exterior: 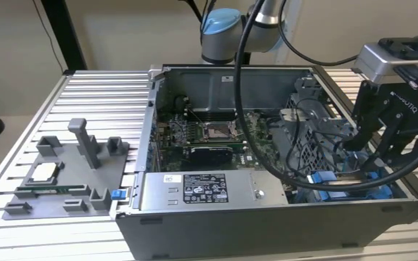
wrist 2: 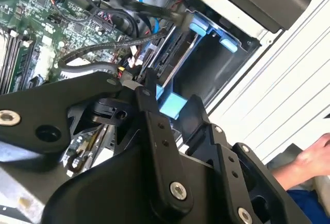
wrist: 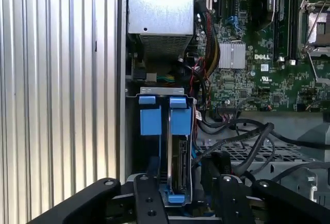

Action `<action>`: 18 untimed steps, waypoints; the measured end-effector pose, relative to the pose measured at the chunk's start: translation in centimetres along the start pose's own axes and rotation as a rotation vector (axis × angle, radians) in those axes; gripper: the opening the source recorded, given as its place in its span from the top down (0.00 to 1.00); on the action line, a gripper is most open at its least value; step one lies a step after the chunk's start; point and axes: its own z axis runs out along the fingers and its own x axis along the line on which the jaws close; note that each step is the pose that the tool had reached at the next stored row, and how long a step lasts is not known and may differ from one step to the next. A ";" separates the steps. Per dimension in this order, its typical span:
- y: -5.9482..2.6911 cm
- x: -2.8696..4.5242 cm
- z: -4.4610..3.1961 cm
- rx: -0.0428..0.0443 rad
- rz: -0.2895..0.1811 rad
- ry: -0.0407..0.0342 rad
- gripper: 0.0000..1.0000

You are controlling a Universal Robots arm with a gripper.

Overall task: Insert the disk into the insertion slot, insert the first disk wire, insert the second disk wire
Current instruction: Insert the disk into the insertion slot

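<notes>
The flat silver hard drive [wrist: 179,168], in its bright blue plastic carrier, is standing on edge inside the narrow blue-railed drive bay [wrist: 180,122]. The bay sits in the near corner of the open grey computer case [exterior: 267,228], on the exterior view's right.

The black two-finger gripper [wrist: 185,175] straddles the drive's end with its jaws open. In the first wrist view one finger is just beside the carrier, and a dark gap separates the other finger from it.

Room is tight. An unfilled bay lies between the drive and the case's side wall, with the ribbed aluminium table [exterior: 100,92] beyond that wall. On the other side, a bundle of black cables [wrist: 232,136] runs just beside the bay, near the green motherboard [wrist: 268,54].

A white printed sticker [exterior: 204,187] sits on the grey metal power-supply box [exterior: 154,193]. The motherboard and the gripper body also carry white lettering.
</notes>
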 end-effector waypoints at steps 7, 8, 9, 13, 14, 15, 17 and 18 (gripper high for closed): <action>0.06 -0.07 -1.49 0.0000 0.000 0.0000 0.00; 0.07 -0.11 -1.70 0.0001 0.000 0.0000 0.00; 0.11 -0.25 -1.75 0.0022 0.000 0.0003 0.00; 0.38 -1.25 -1.72 0.0335 -0.001 0.0069 0.00; 0.49 -1.48 -1.72 0.0420 -0.001 0.0089 0.00; 0.64 -1.67 -1.69 0.0500 -0.001 0.0109 0.00; 0.94 -1.96 -1.64 0.0656 -0.002 0.0122 0.00; 1.05 -2.10 -1.64 0.0747 -0.002 0.0123 0.00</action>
